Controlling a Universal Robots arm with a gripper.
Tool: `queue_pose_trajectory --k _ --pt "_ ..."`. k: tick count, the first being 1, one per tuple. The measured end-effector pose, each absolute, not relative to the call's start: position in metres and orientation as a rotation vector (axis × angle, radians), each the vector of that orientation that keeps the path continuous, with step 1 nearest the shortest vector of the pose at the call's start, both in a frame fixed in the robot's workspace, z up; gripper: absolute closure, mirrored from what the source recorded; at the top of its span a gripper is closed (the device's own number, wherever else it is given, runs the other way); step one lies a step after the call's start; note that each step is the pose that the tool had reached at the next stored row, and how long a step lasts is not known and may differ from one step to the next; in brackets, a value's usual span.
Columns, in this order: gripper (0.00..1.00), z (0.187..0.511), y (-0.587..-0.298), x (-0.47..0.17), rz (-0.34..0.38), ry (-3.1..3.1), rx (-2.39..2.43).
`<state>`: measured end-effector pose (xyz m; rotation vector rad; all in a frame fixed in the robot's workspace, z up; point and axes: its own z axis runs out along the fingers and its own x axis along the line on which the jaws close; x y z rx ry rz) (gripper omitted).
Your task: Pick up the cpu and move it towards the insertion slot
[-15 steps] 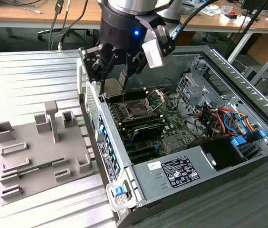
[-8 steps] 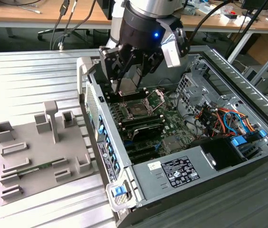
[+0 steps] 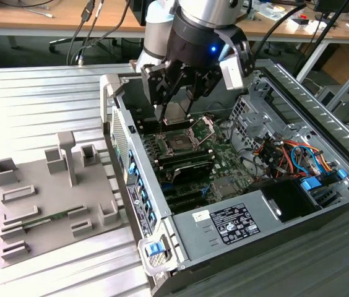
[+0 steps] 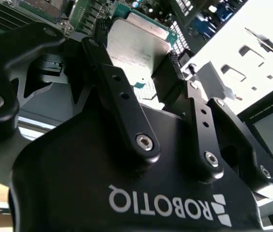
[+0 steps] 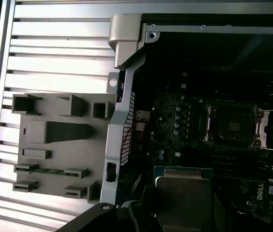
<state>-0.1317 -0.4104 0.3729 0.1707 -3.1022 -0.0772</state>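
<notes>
Black fingers (image 4: 122, 116) of the gripper (image 4: 141, 72) clamp the cpu (image 4: 135, 46) on 2 opposite edges — its pale metal face fills the gap between them in both wrist views. Held above the open computer case (image 3: 273, 204), the cpu (image 3: 176, 111) hangs off to one side of the insertion slot (image 3: 179, 141), whose load plate (image 3: 204, 127) stands raised beside the gripper (image 3: 177, 108). Well away from the gripper, a grey tray (image 3: 44, 204) lies on the ribbed surface (image 3: 38, 105).

grey tray (image 3: 44, 204), open computer case (image 3: 298, 204)
</notes>
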Motion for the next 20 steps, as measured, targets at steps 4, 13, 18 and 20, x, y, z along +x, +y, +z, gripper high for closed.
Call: queue_pose_trajectory --k 4,13,18,20 --pt "0.45 0.371 -0.408 -0.117 -0.079 -3.101 0.167" --pt "0.45 0.361 -0.401 -0.076 -0.08 -3.092 0.161" --pt "0.45 0.353 -0.398 -0.058 -0.08 -3.086 0.157" --pt "0.45 0.345 -0.392 -0.04 -0.081 -3.081 0.152"
